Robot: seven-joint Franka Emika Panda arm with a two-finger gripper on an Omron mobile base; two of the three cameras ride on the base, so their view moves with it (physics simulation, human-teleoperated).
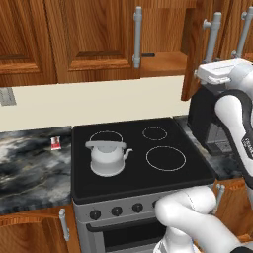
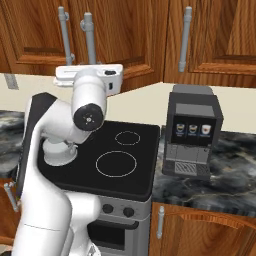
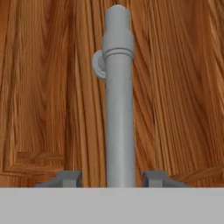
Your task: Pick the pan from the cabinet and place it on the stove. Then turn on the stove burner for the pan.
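Gripper (image 3: 112,178) fingers stand parted either side of the cabinet (image 1: 89,39) door's grey bar handle (image 3: 118,109), not clamping it, door swung ajar exposing the pan (image 1: 148,55) handle on the shelf inside.

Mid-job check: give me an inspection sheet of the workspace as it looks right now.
Surface: dark marble counter either side of the stove.
Job's things: cabinet with its right door swung open; the pan's dark handle end shows on the shelf inside; no pan on the stove.
Clutter: white kettle on the stove's front left ring; small red and white packet on the counter.
Pincer: pincer open, fingertips either side of the door's grey bar handle.
Cables: nothing seen.
Surroundings: black coffee machine right of the stove; wall outlet.
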